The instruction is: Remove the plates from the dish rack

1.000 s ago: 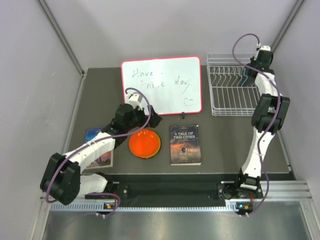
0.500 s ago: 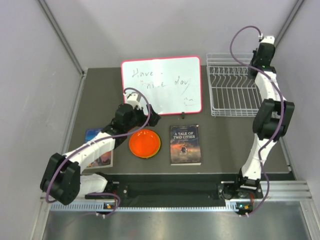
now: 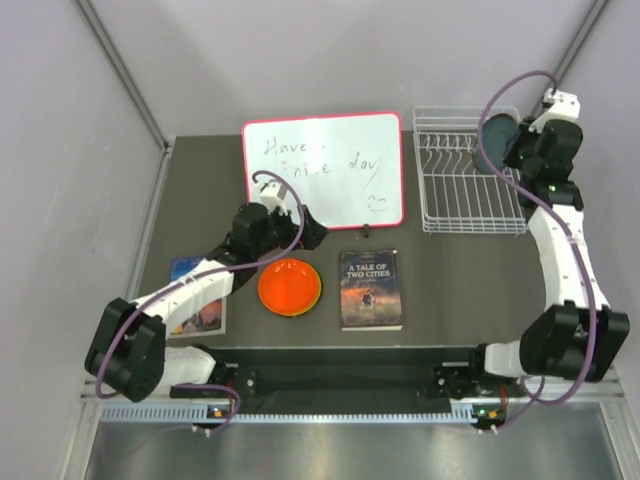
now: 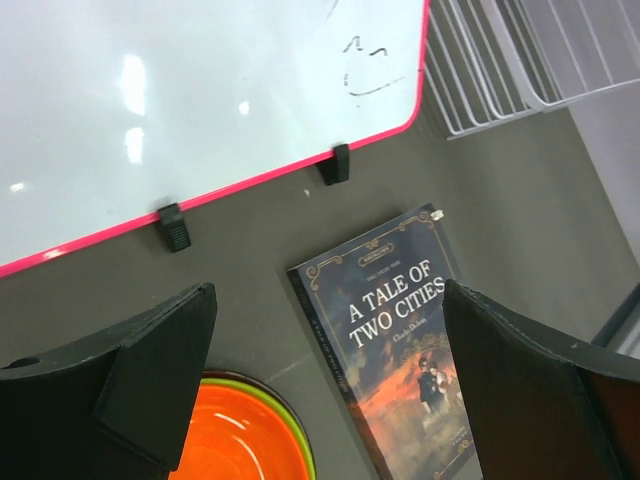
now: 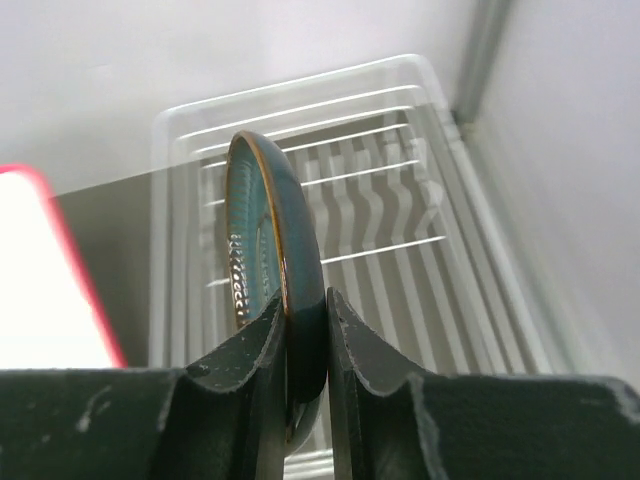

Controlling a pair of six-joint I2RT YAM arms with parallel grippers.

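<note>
right claw (image 5: pixel 303 335) clamps teal plate (image 5: pixel 255 230) over dish rack (image 5: pixel 390 215); left claw (image 4: pixel 327 295) spread wide.

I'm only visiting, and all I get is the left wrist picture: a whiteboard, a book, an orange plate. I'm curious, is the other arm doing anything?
Observer: Yes. From above, the right arm holds a teal plate over the dish rack at the far right.
Visitor: How does it hold it?
Observer: The right wrist view shows its fingers pinching the plate's rim, with the plate standing on edge.
Visitor: Is there anything near my arm that I can't see?
Observer: A second book lies at the near left, partly under the left arm.
</note>
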